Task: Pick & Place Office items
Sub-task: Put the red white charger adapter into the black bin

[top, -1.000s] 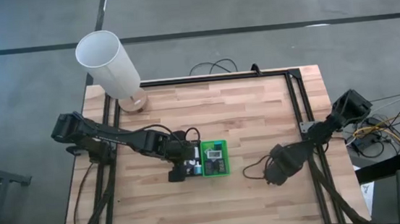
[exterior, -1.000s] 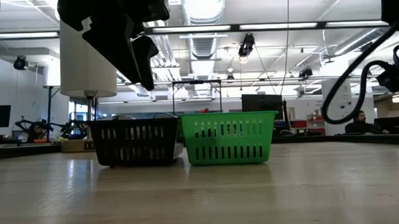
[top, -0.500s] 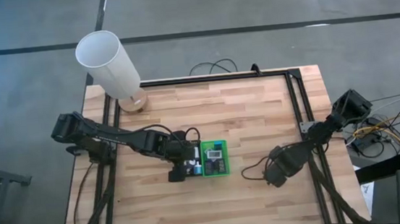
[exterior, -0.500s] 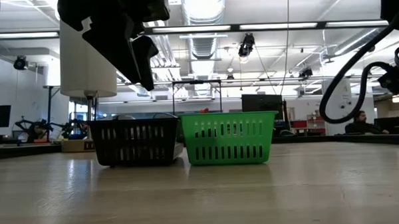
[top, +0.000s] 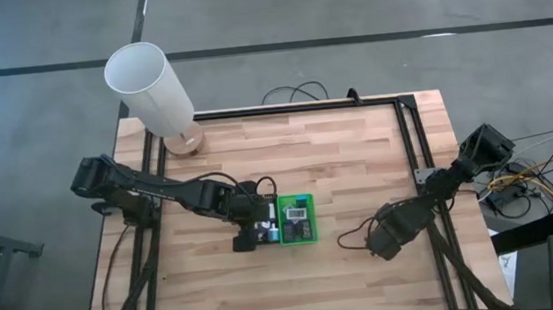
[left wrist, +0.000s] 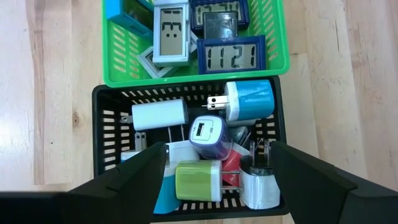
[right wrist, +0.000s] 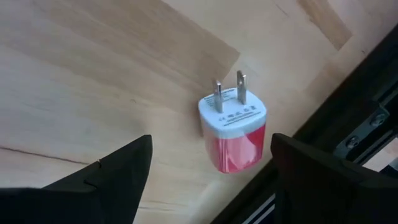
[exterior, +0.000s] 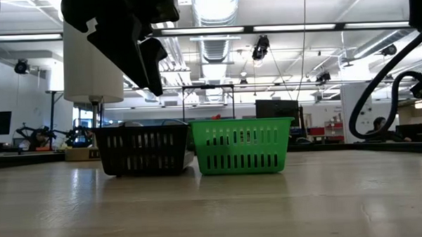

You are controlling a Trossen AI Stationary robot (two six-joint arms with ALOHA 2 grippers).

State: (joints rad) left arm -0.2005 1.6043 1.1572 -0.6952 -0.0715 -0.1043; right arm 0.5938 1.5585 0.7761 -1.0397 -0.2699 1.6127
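Your right gripper [right wrist: 208, 180] has its two dark fingers spread apart with nothing between them, and it hangs over a small red plug adapter with a white face and two metal prongs [right wrist: 233, 134], which lies alone on the pale wooden table [right wrist: 93, 74] close to the black frame rail [right wrist: 348, 106] at the table's right edge. In the high view that gripper [top: 382, 241] sits well apart from the two baskets. Your left gripper [left wrist: 217, 180] also stands open and empty, poised above the black slotted plastic basket [left wrist: 102, 134], which holds a heap of chargers: a white one [left wrist: 160, 114], a teal-and-white one [left wrist: 249, 101], a purple one [left wrist: 207, 135] and a lime-green one [left wrist: 198, 182]. Touching it is the green slotted basket [left wrist: 127, 62], holding small digital clocks [left wrist: 231, 57].
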